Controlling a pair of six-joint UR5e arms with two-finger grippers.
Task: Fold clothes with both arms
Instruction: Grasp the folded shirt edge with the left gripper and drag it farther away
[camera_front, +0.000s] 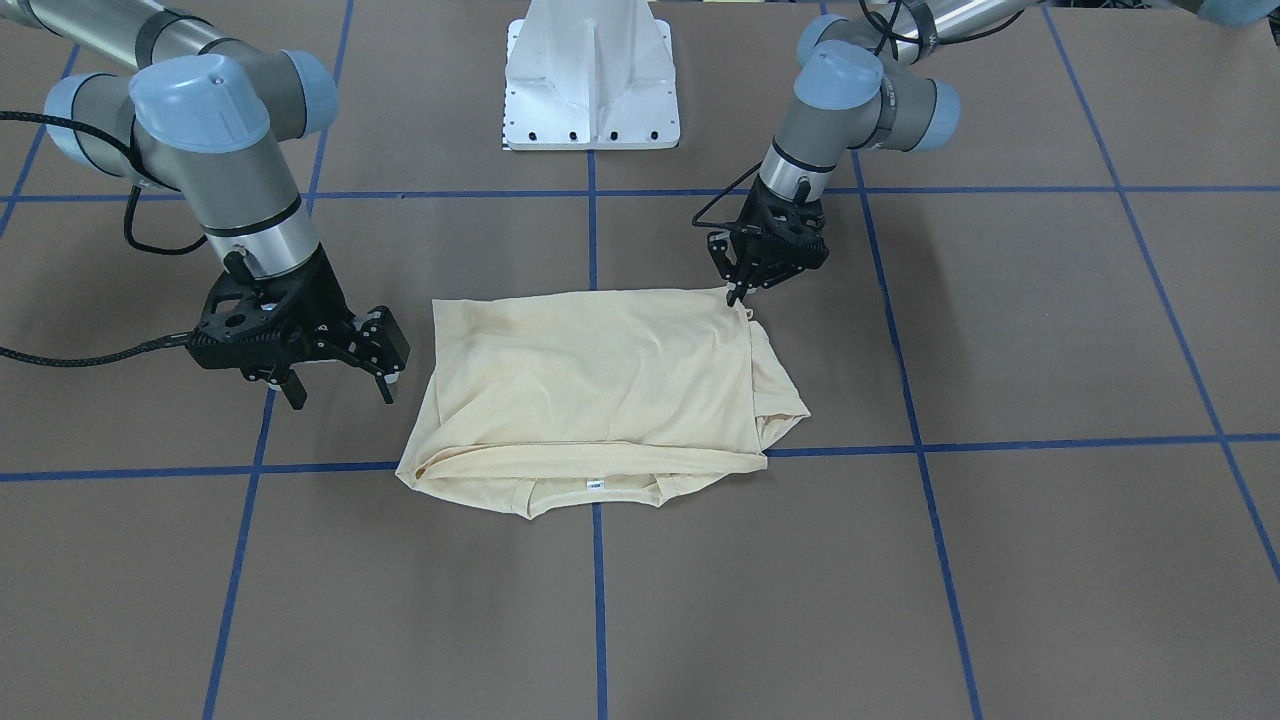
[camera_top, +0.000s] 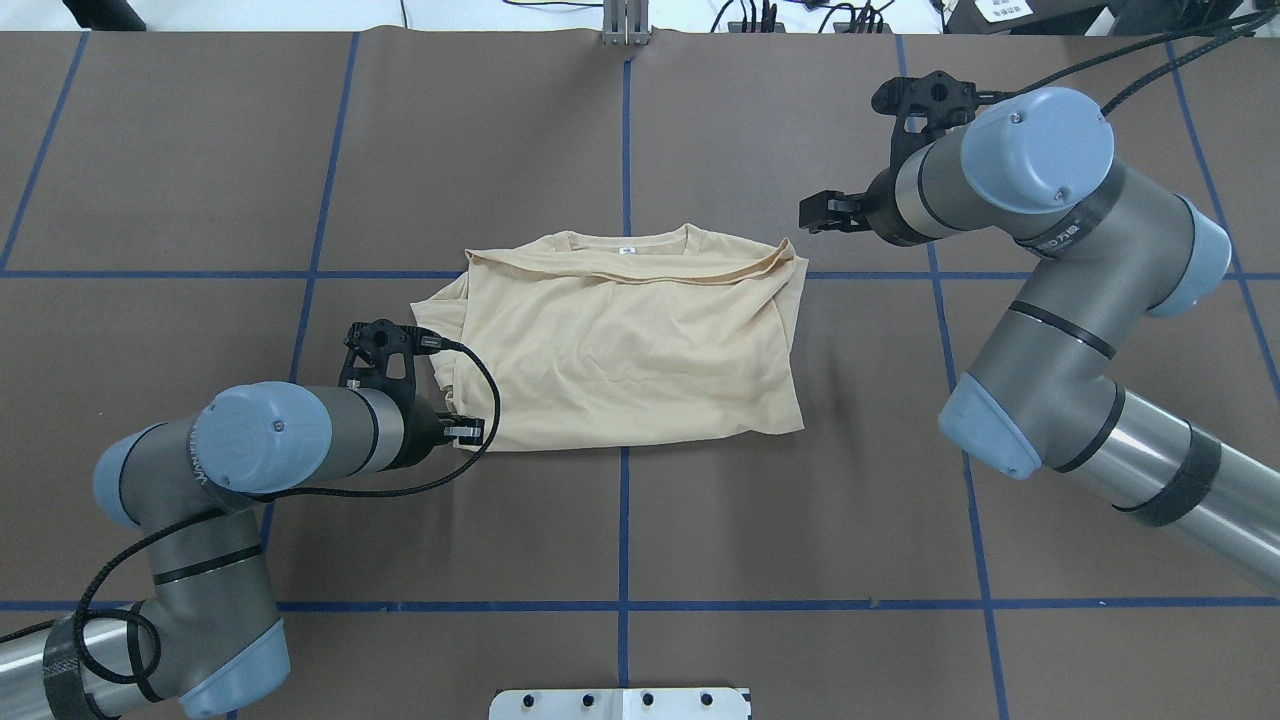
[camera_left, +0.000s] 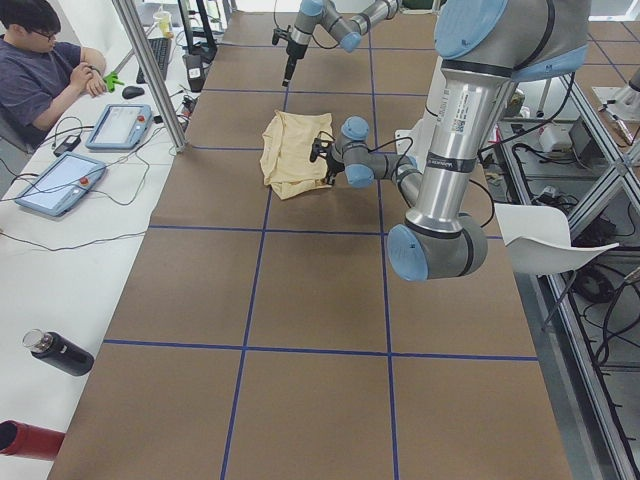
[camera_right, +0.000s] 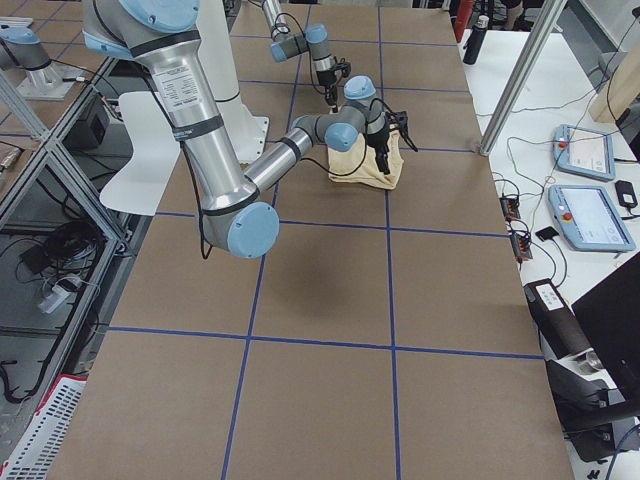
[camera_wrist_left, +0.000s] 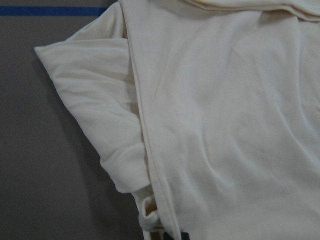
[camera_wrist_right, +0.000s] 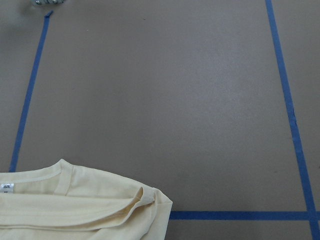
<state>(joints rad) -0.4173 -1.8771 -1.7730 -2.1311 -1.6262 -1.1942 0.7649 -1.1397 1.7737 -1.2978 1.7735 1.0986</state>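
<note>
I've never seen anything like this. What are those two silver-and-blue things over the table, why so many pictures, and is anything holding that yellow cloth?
Those are two robot arms on one white base, each ending in a black two-finger gripper. Four pictures come from fixed cameras: one facing the robot, one behind it looking down, one at each table end. The two close-ups come from wrist cameras. On the brown table with blue tape lines lies a pale yellow T-shirt, partly folded, neck label showing. The right gripper hangs open and empty beside it. The left gripper points down at a shirt corner and pinches the cloth.
</note>
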